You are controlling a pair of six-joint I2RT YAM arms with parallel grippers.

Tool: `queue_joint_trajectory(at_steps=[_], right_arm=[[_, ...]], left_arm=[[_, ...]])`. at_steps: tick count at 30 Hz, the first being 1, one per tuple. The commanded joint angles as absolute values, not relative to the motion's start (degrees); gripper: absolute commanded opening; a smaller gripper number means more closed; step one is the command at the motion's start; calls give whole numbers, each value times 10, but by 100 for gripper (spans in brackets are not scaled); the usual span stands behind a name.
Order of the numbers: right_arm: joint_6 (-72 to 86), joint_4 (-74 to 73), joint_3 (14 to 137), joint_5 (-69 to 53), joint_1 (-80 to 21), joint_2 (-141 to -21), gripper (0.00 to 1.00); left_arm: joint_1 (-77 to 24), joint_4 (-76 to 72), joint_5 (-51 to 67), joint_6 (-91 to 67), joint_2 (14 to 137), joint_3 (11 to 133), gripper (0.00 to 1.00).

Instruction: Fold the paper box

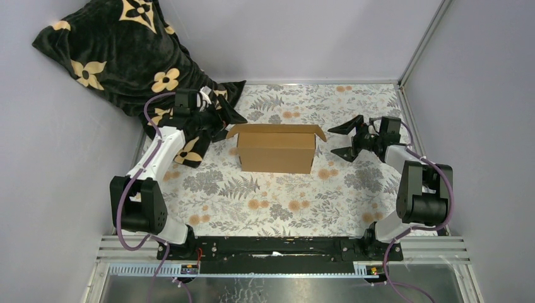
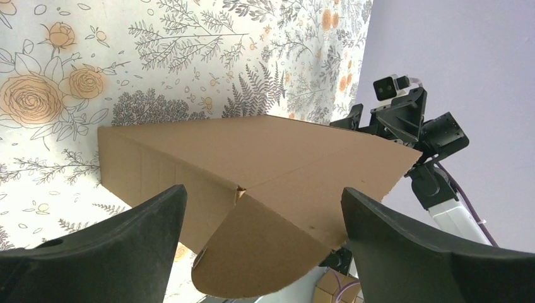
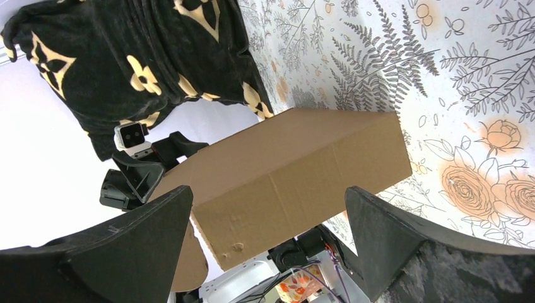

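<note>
The paper box [image 1: 277, 148] is plain brown cardboard, standing as an open-topped carton in the middle of the floral table, side flaps splayed outward. My left gripper [image 1: 222, 120] hangs open at the box's left end, close to the left flap. In the left wrist view the box [image 2: 252, 170] fills the middle, its rounded flap between and beyond my black fingers [image 2: 120, 246]. My right gripper [image 1: 346, 140] is open off the box's right end with a gap between them. The right wrist view shows the box's long side [image 3: 296, 170] ahead of the spread fingertips [image 3: 385, 233].
A black cushion with tan flower marks [image 1: 120, 57] lies at the back left corner, just behind the left arm. Grey walls close the table on three sides. The floral cloth [image 1: 252, 202] covers the table in front of the box.
</note>
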State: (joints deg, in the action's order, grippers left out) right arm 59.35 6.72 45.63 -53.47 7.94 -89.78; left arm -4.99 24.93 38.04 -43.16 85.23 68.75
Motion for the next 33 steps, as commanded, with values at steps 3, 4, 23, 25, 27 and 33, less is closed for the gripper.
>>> queue_joint_trajectory(at_steps=[3,4,23,25,27,33], right_arm=[[602,111,442,-545,82,-904,100],[602,111,442,-546,82,-904,100],[532,16,492,-507,82,-874,100],[509,-20,508,-488,82,-865,100],[490,-46,521,-469,82,-855,100],[461,-74,540,-431,82,-826,100]], left_arm=[[-43,177,410,-450,856,646,99],[-43,168,410,-454,857,640,98],[-43,127,394,-487,828,634,99],[-43,153,383,-470,823,650,99],[-43,166,372,-456,819,659,99],[-43,146,377,-454,818,652,99]])
